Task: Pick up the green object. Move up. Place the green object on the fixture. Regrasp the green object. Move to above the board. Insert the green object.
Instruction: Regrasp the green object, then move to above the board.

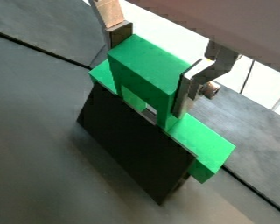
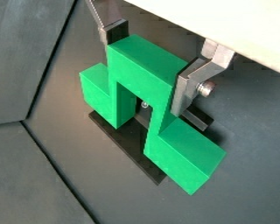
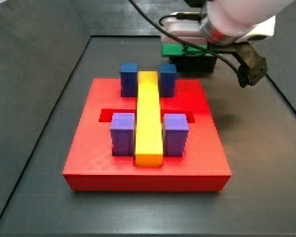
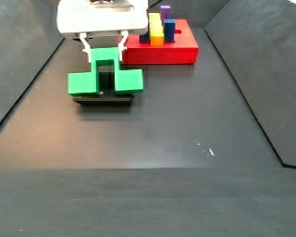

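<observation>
The green object [image 1: 143, 77] [image 2: 140, 72] is a bridge-shaped block standing on edge on the fixture [image 1: 129, 150] [image 2: 133, 150], a dark holder on the floor. My gripper [image 1: 154, 63] [image 2: 152, 63] is shut on the green object's upper bar, with a silver finger [image 1: 192, 87] [image 2: 192, 86] pressed on one side and a dark pad [image 1: 119, 33] on the other. In a side view the gripper [image 4: 104, 56] reaches at a slant onto the green object [image 4: 92, 83]. From the other side the green object [image 3: 174, 51] and fixture [image 3: 195, 65] show behind the board [image 3: 101, 159].
The red board [image 4: 178, 54] carries a long yellow bar [image 3: 148, 116], blue blocks [image 3: 129, 78] and purple blocks [image 3: 122, 134]. The arm's wrist [image 3: 231, 18] hangs over the back right. Dark walls edge the floor [image 4: 176, 139].
</observation>
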{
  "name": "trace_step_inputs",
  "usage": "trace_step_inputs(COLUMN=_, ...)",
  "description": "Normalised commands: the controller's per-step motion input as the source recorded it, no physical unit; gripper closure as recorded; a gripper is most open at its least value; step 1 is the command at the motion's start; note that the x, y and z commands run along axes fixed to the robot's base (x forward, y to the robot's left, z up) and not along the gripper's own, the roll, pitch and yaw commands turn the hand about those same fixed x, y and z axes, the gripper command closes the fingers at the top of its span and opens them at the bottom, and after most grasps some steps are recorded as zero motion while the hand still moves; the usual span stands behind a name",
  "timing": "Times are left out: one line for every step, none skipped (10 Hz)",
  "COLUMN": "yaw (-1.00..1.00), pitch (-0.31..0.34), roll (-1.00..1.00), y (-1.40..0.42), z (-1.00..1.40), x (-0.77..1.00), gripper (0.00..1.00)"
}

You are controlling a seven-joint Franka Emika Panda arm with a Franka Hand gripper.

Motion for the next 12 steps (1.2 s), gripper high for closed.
trace_step_inputs(yaw=0.0, pitch=0.0, roll=0.0, y=0.0, z=0.0, x=0.0, gripper=1.0)
trace_step_inputs(yaw=0.0, pitch=0.0, roll=0.0, y=0.0, z=1.4, x=0.0, gripper=1.0)
trace_step_inputs(yaw=-0.01, pitch=-0.04, roll=0.0, y=0.03, z=1.4, x=0.02, gripper=1.0)
trace_step_inputs(yaw=-0.02, pitch=-0.054, roll=-0.06, y=0.05, z=1.4, x=0.01, gripper=1.0)
trace_step_inputs(yaw=-0.03, pitch=-0.051, roll=-0.02, y=0.05, z=1.4, x=-0.01, gripper=1.0)
trace_step_inputs(yaw=-0.04, pitch=-0.017, roll=-0.01, y=0.04, z=1.4, x=0.0, gripper=1.0)
trace_step_inputs(yaw=-0.05, pitch=0.017, roll=0.0, y=0.03, z=1.4, x=0.0, gripper=1.0)
trace_step_inputs(yaw=-0.04, pitch=0.043, roll=-0.01, y=0.04, z=1.4, x=0.01, gripper=1.0)
trace_step_inputs(yaw=-0.02, pitch=0.066, roll=-0.01, y=0.01, z=0.69, x=0.02, gripper=1.0)
trace_step_inputs(yaw=-0.01, pitch=0.092, roll=0.01, y=0.0, z=0.22, x=0.04, gripper=1.0)
trace_step_inputs(yaw=-0.06, pitch=0.03, roll=-1.0, y=-1.4, z=0.3, x=-1.03, gripper=1.0)
trace_step_inputs(yaw=-0.05, pitch=0.02, roll=-1.0, y=-1.4, z=0.31, x=-1.05, gripper=1.0)
